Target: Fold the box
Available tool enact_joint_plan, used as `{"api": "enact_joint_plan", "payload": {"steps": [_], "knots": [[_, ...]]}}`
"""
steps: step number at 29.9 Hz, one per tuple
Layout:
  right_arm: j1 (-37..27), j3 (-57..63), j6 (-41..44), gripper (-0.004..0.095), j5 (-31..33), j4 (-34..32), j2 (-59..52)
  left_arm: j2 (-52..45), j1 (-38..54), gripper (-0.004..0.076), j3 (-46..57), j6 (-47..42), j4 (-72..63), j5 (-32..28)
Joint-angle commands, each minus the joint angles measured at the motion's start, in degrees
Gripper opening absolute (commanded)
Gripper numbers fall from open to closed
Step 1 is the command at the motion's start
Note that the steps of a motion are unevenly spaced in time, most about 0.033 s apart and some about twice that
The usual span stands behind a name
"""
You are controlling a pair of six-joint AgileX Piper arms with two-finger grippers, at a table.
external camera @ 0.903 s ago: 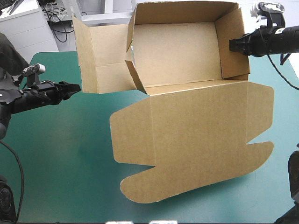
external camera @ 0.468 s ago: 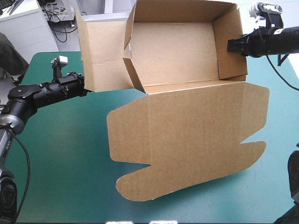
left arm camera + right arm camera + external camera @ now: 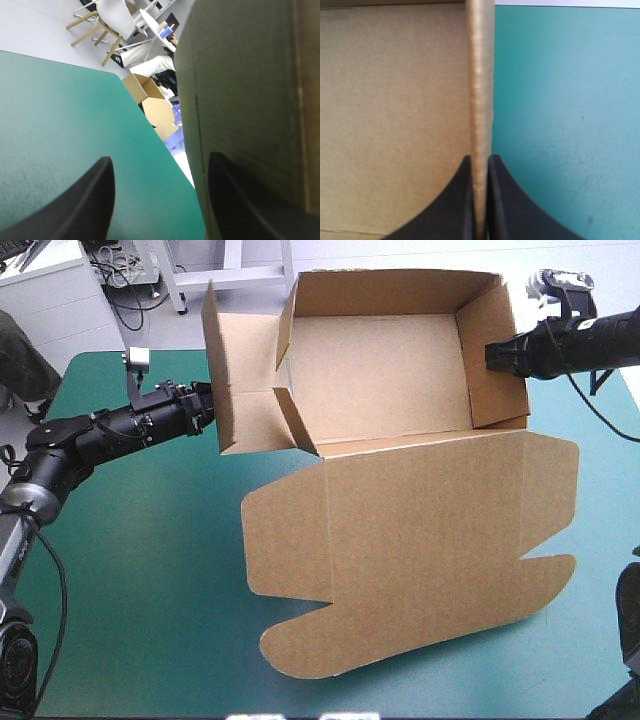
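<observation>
The brown box (image 3: 380, 350) stands as an open tray at the far side of the table, its lid (image 3: 420, 540) lying flat toward the front. Its left side flap (image 3: 240, 390) stands up, swung out from the tray. My left gripper (image 3: 205, 405) is open and pressed against that flap's outer face. In the left wrist view the flap (image 3: 250, 85) fills the space ahead of one finger of the left gripper (image 3: 160, 200), and only teal-green cover shows between the fingers. My right gripper (image 3: 492, 355) is shut on the tray's right wall (image 3: 495, 315). The right wrist view shows the wall's edge (image 3: 480, 75) pinched in the right gripper (image 3: 480, 200).
The tray's rear wall stands at the table's far edge. The lid's rounded tabs (image 3: 300, 640) reach toward the front edge. Teal-green cover (image 3: 140, 570) lies bare under and in front of the left arm.
My left gripper has moved right, reached the left flap and pushed it toward the tray, standing it steeper. The box has shifted slightly. The right gripper has kept its hold on the right wall.
</observation>
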Motion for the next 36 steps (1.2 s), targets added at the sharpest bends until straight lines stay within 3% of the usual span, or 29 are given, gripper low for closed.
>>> {"api": "enact_joint_plan", "payload": {"steps": [1, 13, 21, 31, 36], "knots": [[-0.2, -1.3, 0.2, -0.0021, -3.0, 2.9, -2.7, -2.1, -0.6, 0.0406, -2.6, -0.2, -7.6, 4.1], [-0.2, -1.3, 0.2, -0.0021, -4.0, 2.3, -2.7, -2.2, -2.0, 0.0406, -10.4, -2.5, -7.6, 9.4], [-0.2, -1.3, 0.2, -0.0021, -4.1, 2.3, -2.7, -2.2, -5.8, 0.0406, -15.0, -3.7, -6.1, 5.0], [-0.2, -1.3, 0.3, -0.0021, -4.2, 2.3, -2.7, -2.2, -5.8, 0.0407, -17.5, -7.0, -4.1, 4.2], [-0.2, -1.3, 1.0, -0.0016, -4.6, 2.3, -2.7, -2.2, -6.8, 0.0408, -19.9, -12.3, 5.1, 1.0]]}}
